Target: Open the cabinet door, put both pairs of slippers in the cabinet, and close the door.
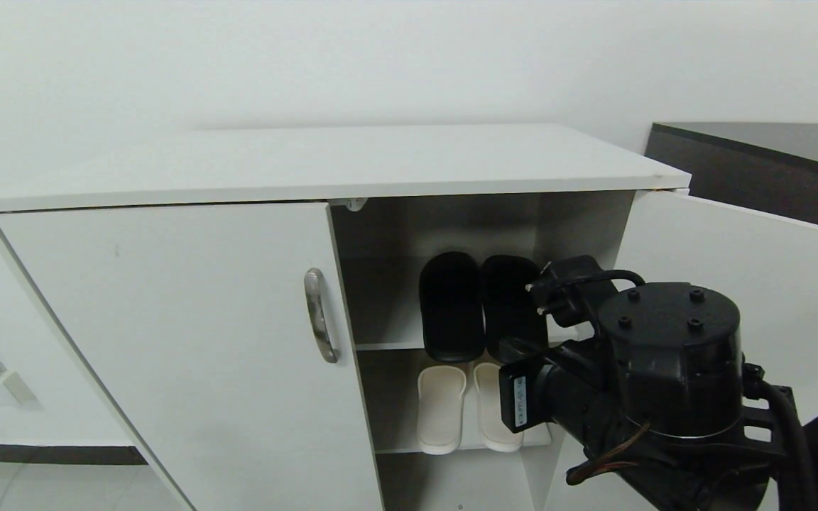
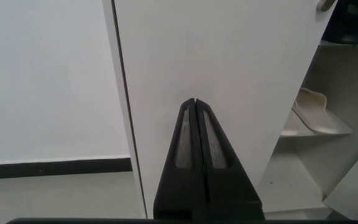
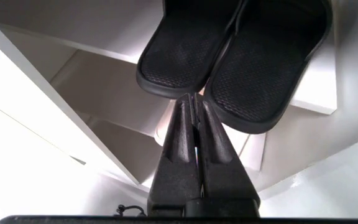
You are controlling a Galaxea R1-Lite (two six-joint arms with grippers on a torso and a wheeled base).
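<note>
Black slippers lie just beyond the closed right claw.

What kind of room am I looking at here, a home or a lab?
Likely a plain indoor room staged like a home entryway, though I can't be sure. A low white cabinet holds black slippers and white slippers on shelves, against a bare white wall.

Matte black right arm, round four-screw cap, white label, black cable, slim tapered right claw.
</note>
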